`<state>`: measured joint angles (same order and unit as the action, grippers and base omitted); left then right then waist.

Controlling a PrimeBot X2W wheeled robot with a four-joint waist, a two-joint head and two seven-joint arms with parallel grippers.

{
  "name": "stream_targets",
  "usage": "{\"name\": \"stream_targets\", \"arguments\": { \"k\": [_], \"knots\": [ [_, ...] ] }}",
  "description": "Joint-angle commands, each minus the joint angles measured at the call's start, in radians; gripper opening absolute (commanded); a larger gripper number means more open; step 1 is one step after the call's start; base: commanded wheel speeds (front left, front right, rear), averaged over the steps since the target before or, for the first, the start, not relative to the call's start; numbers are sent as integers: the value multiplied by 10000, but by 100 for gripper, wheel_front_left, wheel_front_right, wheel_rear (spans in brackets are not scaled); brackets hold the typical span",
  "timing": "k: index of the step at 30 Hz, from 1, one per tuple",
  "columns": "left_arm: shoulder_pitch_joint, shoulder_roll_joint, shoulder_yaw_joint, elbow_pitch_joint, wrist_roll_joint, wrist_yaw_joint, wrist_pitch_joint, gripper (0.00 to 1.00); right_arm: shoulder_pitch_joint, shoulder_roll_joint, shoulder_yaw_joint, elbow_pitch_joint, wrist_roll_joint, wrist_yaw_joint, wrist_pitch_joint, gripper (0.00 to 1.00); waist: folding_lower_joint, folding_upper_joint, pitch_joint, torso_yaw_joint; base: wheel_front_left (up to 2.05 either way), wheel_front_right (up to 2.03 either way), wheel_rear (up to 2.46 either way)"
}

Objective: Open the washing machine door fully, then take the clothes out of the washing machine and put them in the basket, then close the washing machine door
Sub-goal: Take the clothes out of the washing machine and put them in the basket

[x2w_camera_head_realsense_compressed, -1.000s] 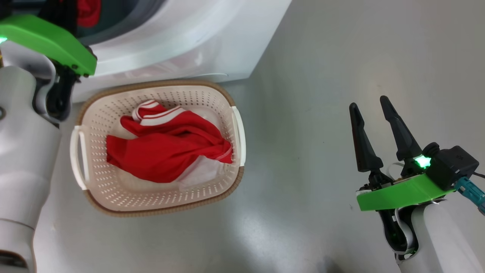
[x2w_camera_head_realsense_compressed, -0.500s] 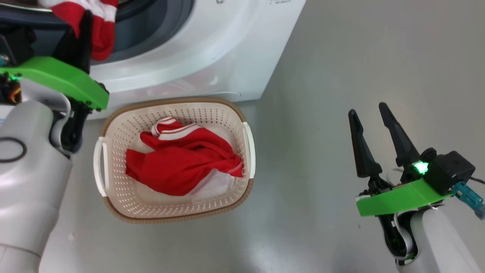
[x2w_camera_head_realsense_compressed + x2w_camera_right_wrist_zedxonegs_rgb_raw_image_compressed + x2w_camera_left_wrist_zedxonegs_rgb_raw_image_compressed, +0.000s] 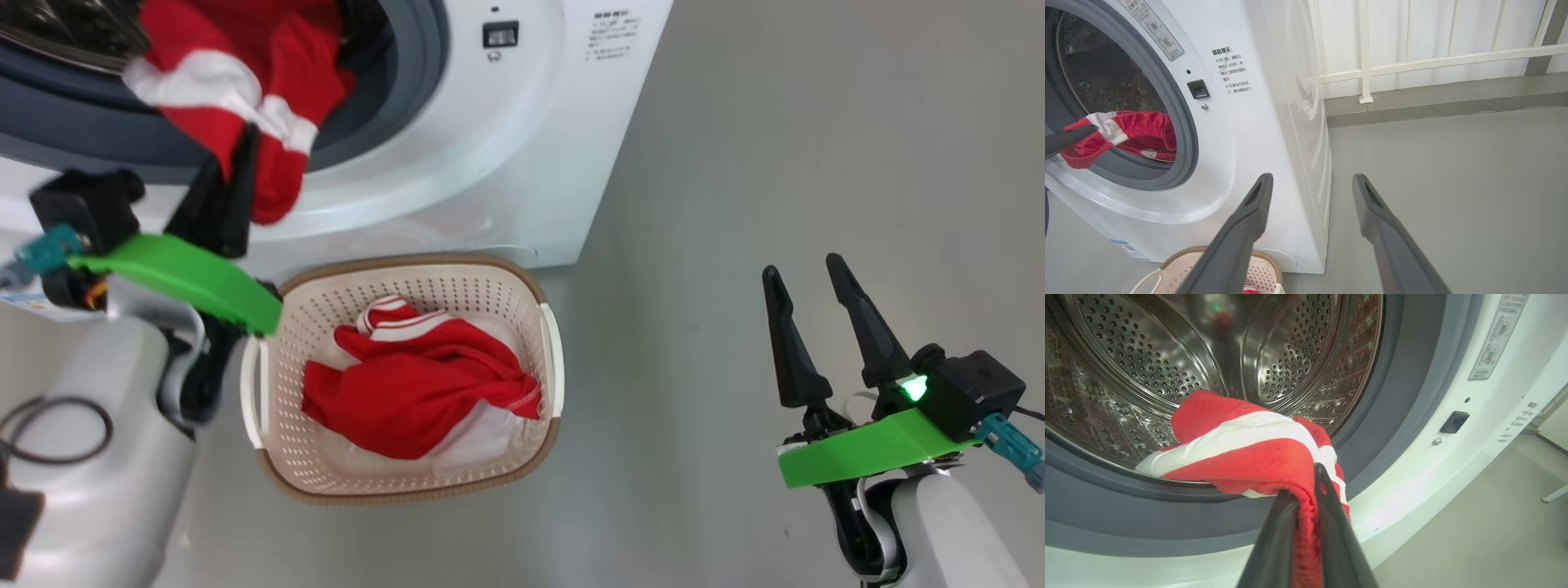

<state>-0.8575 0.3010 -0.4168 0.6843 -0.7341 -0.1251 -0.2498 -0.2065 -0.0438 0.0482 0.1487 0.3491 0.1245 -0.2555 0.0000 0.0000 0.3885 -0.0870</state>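
The washing machine stands at the top of the head view; its door is out of view. One piece of the red, white-striped clothes hangs out of the steel drum over the grey ring. My left gripper is shut on its lower edge, and the fabric is pinched between the fingers. Another red garment lies in the cream basket on the floor just below the machine. My right gripper hangs open and holds nothing, well to the basket's right, above the floor.
Grey floor spreads to the right of the machine and basket. In the right wrist view a white railing and a low kerb run behind the machine. The basket touches the machine's base.
The head camera has shifted, so the machine and basket sit lower and further right. My left gripper has drawn the red garment out of the drum over the ring. The right gripper stays open.
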Motion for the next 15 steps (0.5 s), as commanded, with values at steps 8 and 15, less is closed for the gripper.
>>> {"name": "stream_targets", "arguments": {
  "k": [8,15],
  "knots": [
    [1183,194,811,-1060,501,-33,-119,0,290,-64,151,-78,-112,62,-63,100,0,0,-740,336,0,0,0],
    [2182,23,1563,-2201,1114,178,-120,0,445,-64,155,6,-100,62,-63,100,0,0,-1169,413,0,0,0]
  ]
}}
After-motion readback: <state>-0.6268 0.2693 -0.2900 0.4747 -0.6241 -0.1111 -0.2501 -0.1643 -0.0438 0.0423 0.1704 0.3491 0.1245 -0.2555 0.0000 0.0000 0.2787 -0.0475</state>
